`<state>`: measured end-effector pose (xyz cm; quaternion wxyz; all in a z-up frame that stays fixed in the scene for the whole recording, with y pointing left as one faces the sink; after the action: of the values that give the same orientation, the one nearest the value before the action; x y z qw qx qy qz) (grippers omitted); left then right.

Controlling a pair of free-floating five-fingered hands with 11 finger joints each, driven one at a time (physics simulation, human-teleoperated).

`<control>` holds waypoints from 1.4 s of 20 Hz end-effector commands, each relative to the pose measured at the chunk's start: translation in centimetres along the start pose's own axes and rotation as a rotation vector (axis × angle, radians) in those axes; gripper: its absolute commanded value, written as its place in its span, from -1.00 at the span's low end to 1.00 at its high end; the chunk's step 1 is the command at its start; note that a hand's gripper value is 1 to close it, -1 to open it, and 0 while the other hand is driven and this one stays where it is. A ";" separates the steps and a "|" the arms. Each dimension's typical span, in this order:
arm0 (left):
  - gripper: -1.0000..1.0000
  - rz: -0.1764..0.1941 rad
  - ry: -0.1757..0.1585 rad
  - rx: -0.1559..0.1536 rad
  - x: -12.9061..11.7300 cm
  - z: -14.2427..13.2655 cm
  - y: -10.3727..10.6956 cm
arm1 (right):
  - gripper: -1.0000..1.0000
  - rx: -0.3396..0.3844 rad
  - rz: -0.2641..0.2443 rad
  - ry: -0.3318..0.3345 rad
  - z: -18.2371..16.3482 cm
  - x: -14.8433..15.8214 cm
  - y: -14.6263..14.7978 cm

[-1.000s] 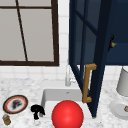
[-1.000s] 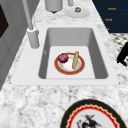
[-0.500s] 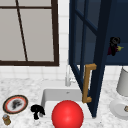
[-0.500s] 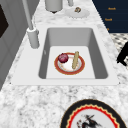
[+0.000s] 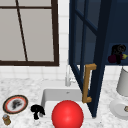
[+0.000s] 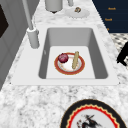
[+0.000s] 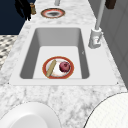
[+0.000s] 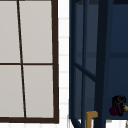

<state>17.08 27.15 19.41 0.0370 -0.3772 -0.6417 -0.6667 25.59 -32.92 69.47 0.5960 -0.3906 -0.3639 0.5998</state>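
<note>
My right hand (image 5: 117,51) is up inside the open dark blue wall cabinet (image 5: 117,30), its fingers curled round a dark red thing (image 5: 112,59) with a yellow end. The upper view shows that hand (image 8: 119,103) and the red thing (image 8: 113,111) low at the right. My left hand (image 5: 37,110) hangs with relaxed fingers just left of the sink (image 5: 50,96), beside a decorated plate (image 5: 15,104). It is also by the counter's front edge in the side views (image 6: 123,55) (image 7: 23,8). A red ball (image 5: 67,115) sits low over the sink.
The cabinet door (image 5: 100,62) with its wooden handle (image 5: 87,83) swings out over the sink. In the basin a red-rimmed plate (image 6: 81,68) holds a red round fruit (image 6: 63,58) and a breadstick (image 6: 75,60). Faucet (image 5: 67,78), small jar (image 5: 6,120), white plate (image 5: 117,111) and pale canister (image 5: 123,82) stand on the counter.
The right hand with the dark red thing has shifted slightly inside the cabinet. The left hand has not moved.
</note>
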 end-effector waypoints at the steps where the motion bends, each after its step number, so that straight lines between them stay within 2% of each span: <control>1: 0.00 0.000 0.000 0.000 0.0 0.0 0.0 | 1.00 -0.004 -0.001 0.001 2.1 0.0 2.8; 5: 0.00 0.000 0.000 0.000 0.0 0.0 0.0 | 1.00 -0.007 0.002 0.005 4.1 -0.1 6.2; 13: 0.00 0.000 0.000 0.000 0.0 0.0 0.0 | 1.00 -0.062 0.002 0.003 7.1 -0.3 14.7; 16: 0.00 0.000 0.000 0.000 0.0 0.0 0.0 | 1.00 -0.066 -0.008 0.022 8.0 -0.9 18.0; 19: 0.00 0.000 0.000 0.000 0.0 0.0 0.0 | 1.00 -0.067 -0.023 0.043 7.1 -2.4 20.5; 28: 0.00 0.000 0.000 0.000 0.0 0.0 0.0 | 1.00 -0.060 -0.049 -0.001 1.7 -6.8 27.2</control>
<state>17.08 27.15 19.41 0.0370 -0.3772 -0.6417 -0.6667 11.03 -38.69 48.11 0.5956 -0.3910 -0.3769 0.5919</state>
